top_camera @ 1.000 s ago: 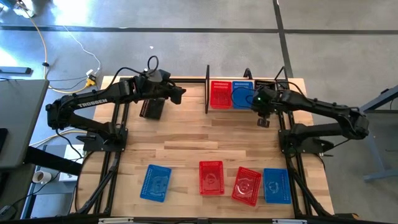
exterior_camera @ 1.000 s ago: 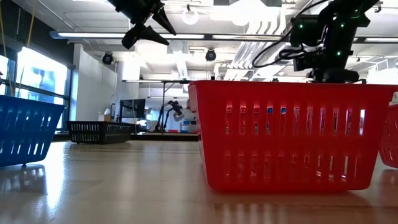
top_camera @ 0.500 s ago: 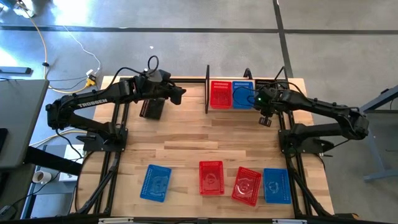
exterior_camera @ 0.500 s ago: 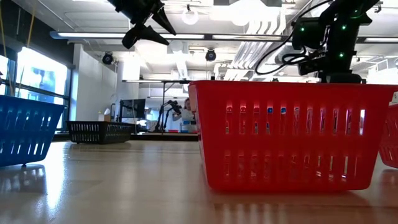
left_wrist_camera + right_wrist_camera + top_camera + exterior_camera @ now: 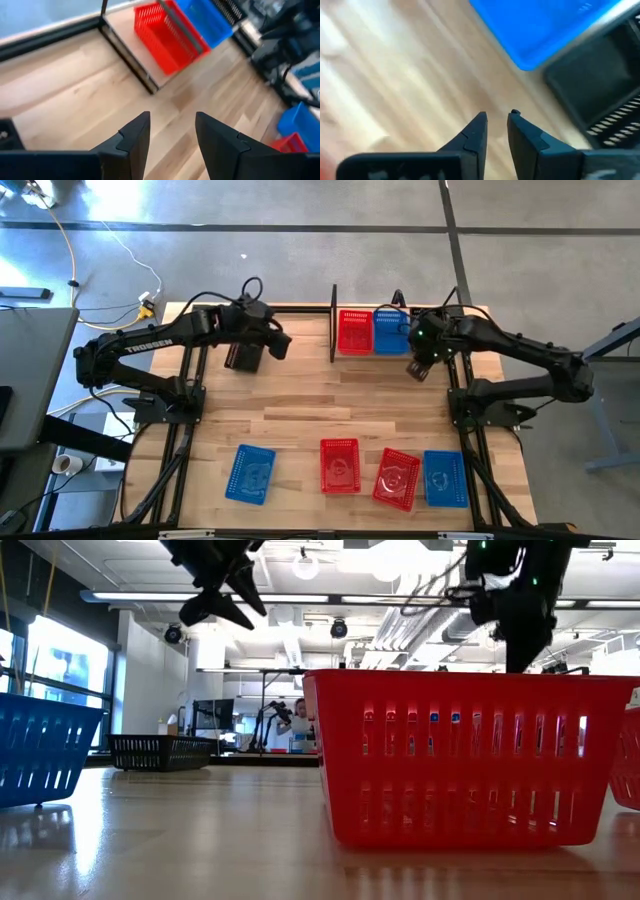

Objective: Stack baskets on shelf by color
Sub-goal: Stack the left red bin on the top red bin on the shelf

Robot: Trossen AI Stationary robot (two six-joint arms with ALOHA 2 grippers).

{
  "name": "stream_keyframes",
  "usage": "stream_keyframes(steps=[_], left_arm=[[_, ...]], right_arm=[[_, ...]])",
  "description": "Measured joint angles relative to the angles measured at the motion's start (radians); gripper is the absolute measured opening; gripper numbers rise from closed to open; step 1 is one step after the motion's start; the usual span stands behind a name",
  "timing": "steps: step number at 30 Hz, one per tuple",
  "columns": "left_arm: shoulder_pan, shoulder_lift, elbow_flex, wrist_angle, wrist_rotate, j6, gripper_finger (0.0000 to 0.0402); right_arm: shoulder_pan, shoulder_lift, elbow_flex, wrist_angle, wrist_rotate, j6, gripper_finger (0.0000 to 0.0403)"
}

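The middle of the table (image 5: 300, 395) lies bare between both arms, wide enough for a hand to cross. Along the near edge a blue basket (image 5: 250, 473), two red baskets (image 5: 340, 465) and another blue one (image 5: 445, 478) block the way. The shelf (image 5: 334, 323) already holds a red (image 5: 354, 330), a blue (image 5: 389, 330) and, it seems, a black basket (image 5: 600, 85). A loose black basket (image 5: 244, 356) sits under the left arm.

bright even light; wrist views motion-blurred; window glare left.

Two dark jointed arms are seen; white "TROSSEN" lettering is printed on the left arm (image 5: 150, 345), black cables looped above.
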Motion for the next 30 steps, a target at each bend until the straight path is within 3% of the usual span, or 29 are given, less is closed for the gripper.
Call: stream_keyframes(steps=[9, 16, 22, 30], left_arm=[[-0.103, 0.0, 0.0, -0.102, 0.029, 0.094, 0.0147], [-0.181, 0.0, 0.0, -0.144, 0.047, 0.123, 0.0147], [-0.25, 0.0, 0.0, -0.149, 0.104, 0.122, 0.0147], [-0.333, 0.0, 0.0, -0.222, 0.099, 0.095, 0.0147]], right_arm=[[0.197, 0.0, 0.054, -0.015, -0.166, 0.349, 0.0062], [0.445, 0.002, 0.053, 0.027, -0.174, 0.627, 0.0062], [0.642, 0.002, 0.052, 0.16, -0.095, 0.834, 0.0062], [0.814, 0.002, 0.051, 0.32, 0.109, 0.996, 0.0062]])
